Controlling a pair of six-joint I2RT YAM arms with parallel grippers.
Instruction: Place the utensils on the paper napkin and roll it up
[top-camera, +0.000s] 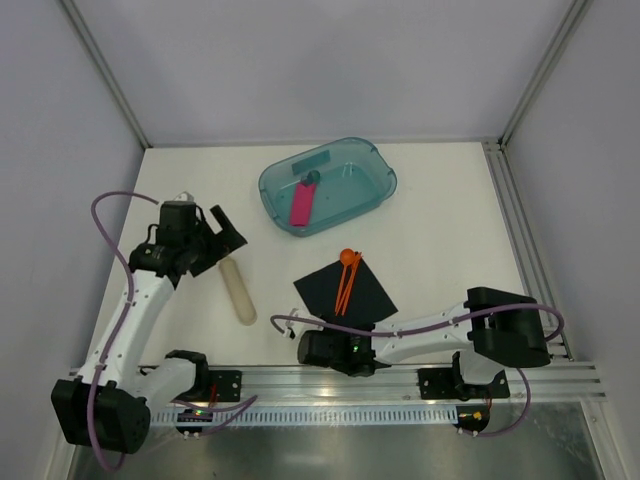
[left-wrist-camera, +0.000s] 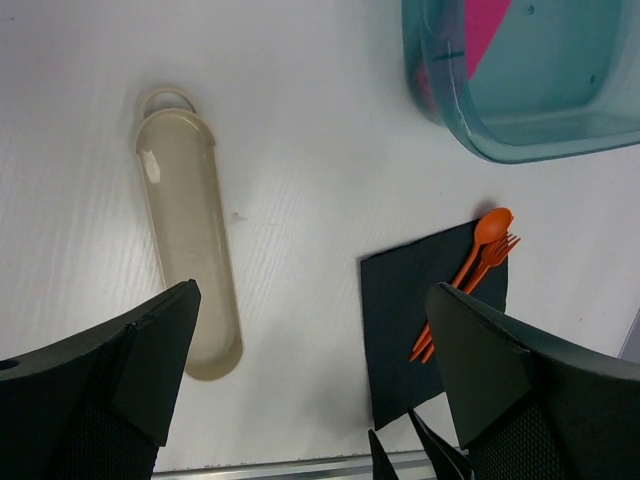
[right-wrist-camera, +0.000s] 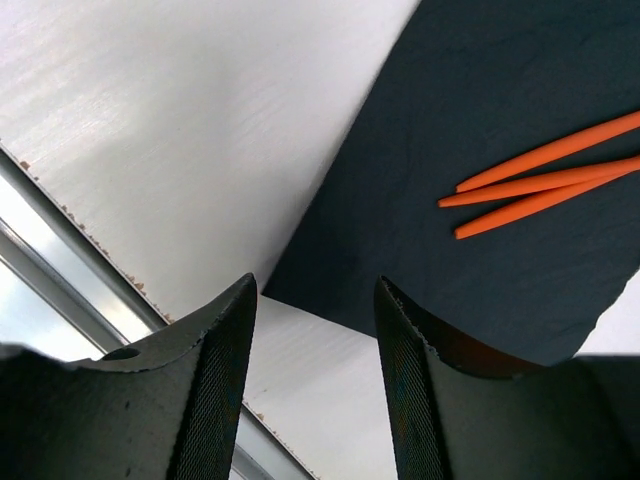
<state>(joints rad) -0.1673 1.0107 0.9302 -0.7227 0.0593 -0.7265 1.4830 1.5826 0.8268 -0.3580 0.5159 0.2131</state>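
Note:
The black paper napkin (top-camera: 350, 295) lies flat at the table's front centre. The orange utensils (top-camera: 347, 272) lie together on it, heads pointing away and reaching past its far corner. My right gripper (top-camera: 314, 342) is open and empty, low at the napkin's near-left corner. In the right wrist view the napkin (right-wrist-camera: 470, 200) edge sits just beyond the gripper (right-wrist-camera: 315, 335), with three orange handles (right-wrist-camera: 540, 180) further on. My left gripper (top-camera: 226, 233) is open and empty, raised over the left side. It looks down on the napkin (left-wrist-camera: 425, 320) and utensils (left-wrist-camera: 472, 272).
A pale beige tube (top-camera: 238, 290) lies left of the napkin, also in the left wrist view (left-wrist-camera: 190, 260). A teal tub (top-camera: 372, 165) at the back holds a pink flat bar (top-camera: 302, 205). A metal rail (top-camera: 400, 378) runs along the near edge.

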